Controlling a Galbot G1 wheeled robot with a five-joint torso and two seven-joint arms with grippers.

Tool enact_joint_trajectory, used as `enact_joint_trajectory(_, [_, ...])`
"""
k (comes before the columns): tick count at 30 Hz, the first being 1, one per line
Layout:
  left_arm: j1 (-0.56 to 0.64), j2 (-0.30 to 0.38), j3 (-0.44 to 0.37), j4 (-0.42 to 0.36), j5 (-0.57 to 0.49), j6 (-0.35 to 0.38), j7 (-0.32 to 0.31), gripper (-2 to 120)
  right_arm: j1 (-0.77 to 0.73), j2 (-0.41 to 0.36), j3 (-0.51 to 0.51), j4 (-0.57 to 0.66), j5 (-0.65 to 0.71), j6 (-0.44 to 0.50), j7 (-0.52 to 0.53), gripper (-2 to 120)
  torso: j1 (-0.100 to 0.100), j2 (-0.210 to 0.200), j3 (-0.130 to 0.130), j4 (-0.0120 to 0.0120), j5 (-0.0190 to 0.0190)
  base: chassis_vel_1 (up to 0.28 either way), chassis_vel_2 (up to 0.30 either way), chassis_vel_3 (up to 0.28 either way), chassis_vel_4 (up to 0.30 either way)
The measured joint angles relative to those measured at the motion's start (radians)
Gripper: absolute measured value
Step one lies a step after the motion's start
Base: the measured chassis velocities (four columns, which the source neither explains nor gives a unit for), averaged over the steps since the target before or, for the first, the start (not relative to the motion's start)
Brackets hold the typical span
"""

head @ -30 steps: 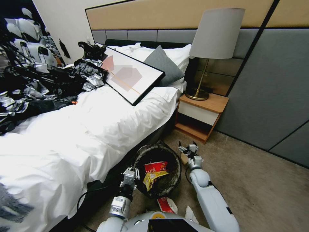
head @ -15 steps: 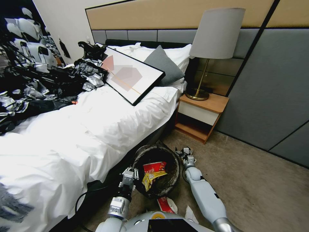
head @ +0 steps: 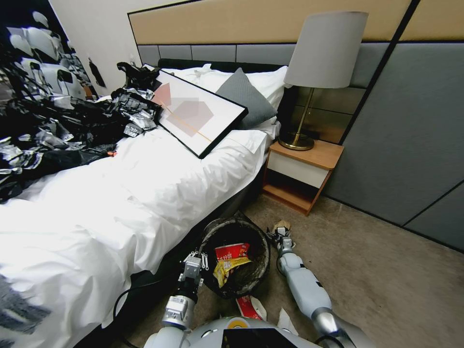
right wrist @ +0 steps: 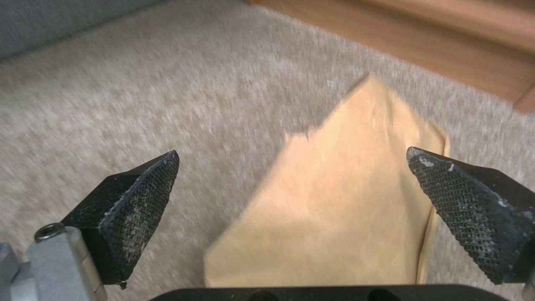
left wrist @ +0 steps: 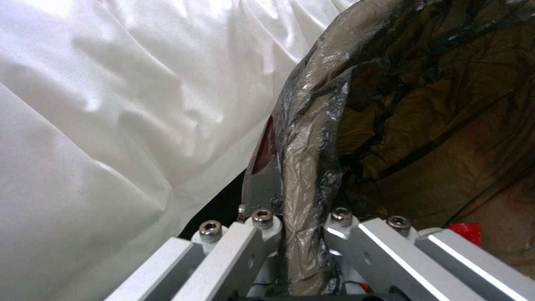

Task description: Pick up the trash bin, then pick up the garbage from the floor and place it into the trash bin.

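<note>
Low on the carpet [head: 386, 270], right gripper [right wrist: 290, 184] spread wide, brown paper [right wrist: 345, 200] between its pads, untouched, beside the nightstand [head: 302, 169]. Left gripper [left wrist: 298, 221] clamped on the trash bin [head: 263, 237] rim by the bed [head: 145, 193]; red and yellow wrappers [head: 231, 258] inside, seen from the head.

Trash bin [head: 258, 232] liner black; red, yellow wrappers [head: 231, 261] inside; brown paper [right wrist: 345, 209]; beige carpet [right wrist: 167, 83].

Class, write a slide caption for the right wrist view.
Open right pincer poised over brown paper on the carpet.
</note>
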Motion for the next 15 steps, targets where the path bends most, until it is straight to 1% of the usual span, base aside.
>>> enact_joint_trajectory(5, [0.001,0.001,0.001,-0.002,0.001,-0.001,0.000,1,0.011,0.012,0.016,-0.045,-0.013,0.017,-0.009,96,0.000,0.000,0.000,0.0000,0.0001,0.000,0.000,0.000,0.000])
enact_joint_trajectory(10, [0.002,0.002,0.001,-0.002,0.001,-0.002,0.000,1,0.001,0.013,0.021,-0.046,-0.014,0.024,-0.023,84,0.000,0.000,0.000,-0.0002,0.0000,0.000,0.000,0.000,0.000])
enact_joint_trajectory(11, [0.002,0.002,0.001,-0.002,0.001,-0.002,0.000,1,0.001,0.013,0.021,-0.046,-0.014,0.024,-0.023,84,0.000,0.000,0.000,-0.0002,0.0000,0.000,0.000,0.000,0.000])
enact_joint_trajectory(12, [0.001,0.001,0.002,-0.002,0.001,-0.003,0.000,1,-0.001,0.013,0.022,-0.042,-0.014,0.025,-0.025,78,0.000,0.000,0.000,0.0000,-0.0001,0.000,0.000,0.000,0.000])
enact_joint_trajectory(13, [0.001,0.001,0.003,-0.002,0.002,-0.003,0.000,1,-0.002,0.012,0.022,-0.041,-0.014,0.025,-0.025,76,0.000,0.000,0.000,0.0001,0.0000,0.000,0.000,0.000,0.000])
enact_joint_trajectory(14, [0.001,0.001,0.004,-0.002,0.002,-0.003,0.000,1,-0.004,0.012,0.022,-0.038,-0.014,0.027,-0.027,68,0.000,0.000,0.000,0.0001,0.0001,0.000,0.000,0.000,0.000])
enact_joint_trajectory(15, [0.001,0.001,0.004,-0.002,0.002,-0.003,0.000,1,-0.004,0.012,0.022,-0.038,-0.014,0.027,-0.027,68,0.000,0.000,0.000,0.0001,0.0001,0.000,0.000,0.000,0.000])
